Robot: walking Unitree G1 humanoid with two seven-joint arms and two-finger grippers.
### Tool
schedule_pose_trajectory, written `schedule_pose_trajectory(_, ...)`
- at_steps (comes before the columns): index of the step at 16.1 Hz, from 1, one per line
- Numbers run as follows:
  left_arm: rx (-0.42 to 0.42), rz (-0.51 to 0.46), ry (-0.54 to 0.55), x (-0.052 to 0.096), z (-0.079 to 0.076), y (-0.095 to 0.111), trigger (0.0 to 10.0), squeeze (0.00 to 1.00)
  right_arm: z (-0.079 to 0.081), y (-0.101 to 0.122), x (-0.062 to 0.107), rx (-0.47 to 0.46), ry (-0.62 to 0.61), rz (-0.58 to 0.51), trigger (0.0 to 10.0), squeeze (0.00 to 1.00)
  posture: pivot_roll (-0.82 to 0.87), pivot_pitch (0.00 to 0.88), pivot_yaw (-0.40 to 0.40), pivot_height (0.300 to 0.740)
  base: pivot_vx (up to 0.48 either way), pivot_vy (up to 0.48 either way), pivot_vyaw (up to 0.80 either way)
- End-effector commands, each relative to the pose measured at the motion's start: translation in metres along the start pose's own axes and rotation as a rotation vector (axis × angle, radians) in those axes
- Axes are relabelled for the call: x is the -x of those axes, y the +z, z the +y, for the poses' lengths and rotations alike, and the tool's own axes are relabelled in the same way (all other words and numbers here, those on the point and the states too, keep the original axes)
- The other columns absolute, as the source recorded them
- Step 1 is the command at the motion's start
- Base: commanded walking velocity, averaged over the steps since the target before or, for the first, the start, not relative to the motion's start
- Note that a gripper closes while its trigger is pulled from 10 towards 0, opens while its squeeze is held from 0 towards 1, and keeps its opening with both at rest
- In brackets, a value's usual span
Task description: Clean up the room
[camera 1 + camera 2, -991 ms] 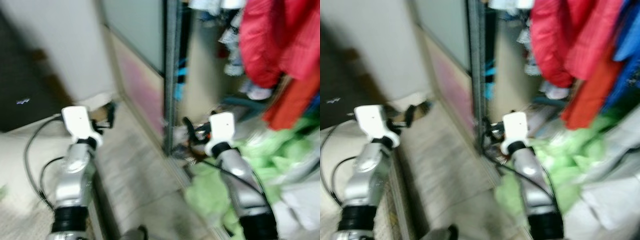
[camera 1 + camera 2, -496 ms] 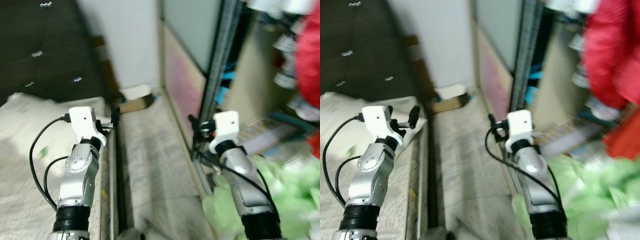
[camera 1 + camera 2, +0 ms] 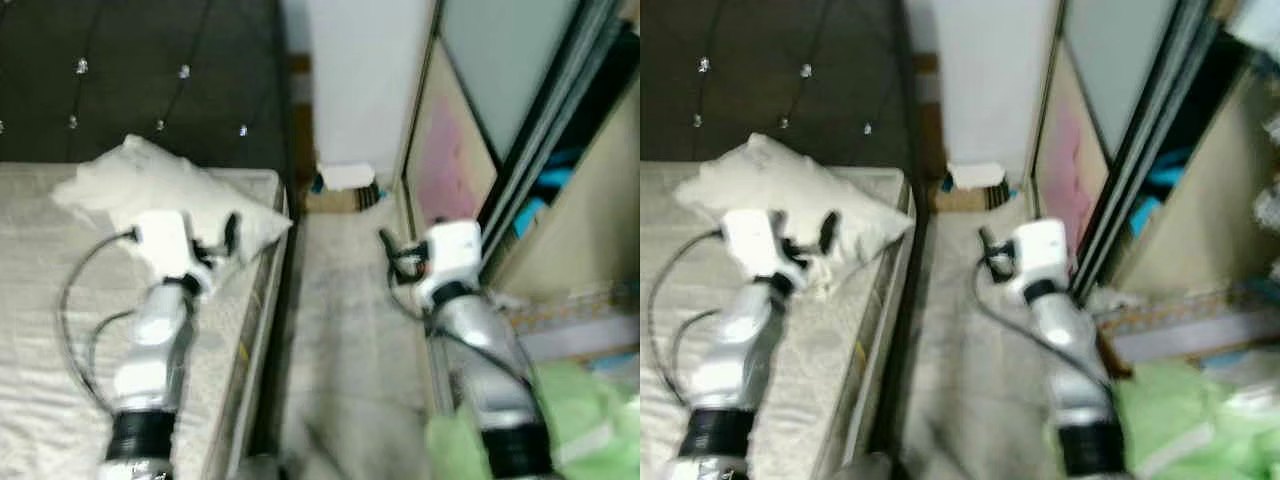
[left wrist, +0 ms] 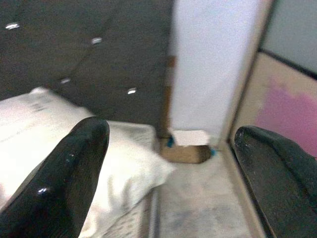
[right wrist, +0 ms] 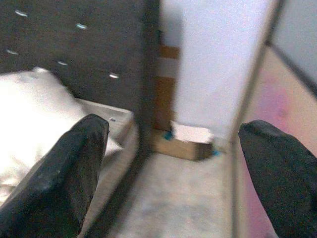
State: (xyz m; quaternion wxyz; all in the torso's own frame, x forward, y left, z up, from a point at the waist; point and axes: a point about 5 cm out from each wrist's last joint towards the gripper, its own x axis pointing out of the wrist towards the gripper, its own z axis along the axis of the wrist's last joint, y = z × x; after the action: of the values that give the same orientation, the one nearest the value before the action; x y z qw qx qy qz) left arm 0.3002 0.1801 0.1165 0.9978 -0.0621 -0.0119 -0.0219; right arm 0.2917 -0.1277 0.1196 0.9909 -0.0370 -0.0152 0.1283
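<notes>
A white pillow [image 3: 170,190] lies at the head of a bed [image 3: 40,330] on the left, against a dark tufted headboard [image 3: 130,70]. A heap of light green cloth [image 3: 580,420] sits at the lower right by the wardrobe. My left gripper [image 3: 232,232] hovers over the bed's right edge near the pillow, open and holding nothing; its fingers [image 4: 74,168] stand wide apart. Above the narrow floor strip beside the bed, my right gripper [image 3: 390,250] is open and holds nothing too, its fingers [image 5: 74,163] spread.
A small cardboard box [image 3: 345,190] with a white top sits on the floor against a white wall section [image 3: 360,80]. A sliding wardrobe door [image 3: 450,150] runs along the right. The floor strip [image 3: 340,330] between bed and wardrobe is narrow.
The camera has swung left: the red hanging clothes have left the picture, and the bed, pillow and headboard have come in. Both arms keep the same raised pose.
</notes>
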Motion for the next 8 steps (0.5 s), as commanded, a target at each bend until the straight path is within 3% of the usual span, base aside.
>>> schedule_pose_trajectory(1, -0.008, -0.013, -0.012, -0.0009, -0.004, 0.0035, 10.0, 0.0, -0.0042, 0.0028, -0.0002, 0.01, -0.005, -0.009, 10.0, 0.0, 0.0, 0.0, 0.024, 0.74, 0.0, 0.0, 0.8)
schedule_pose_trajectory(8, -0.008, -0.013, -0.012, -0.0009, -0.004, 0.0035, 10.0, 0.0, -0.0042, 0.0028, -0.0002, 0.01, -0.005, -0.009, 10.0, 0.0, 0.0, 0.0, 0.024, 0.74, 0.0, 0.0, 0.8)
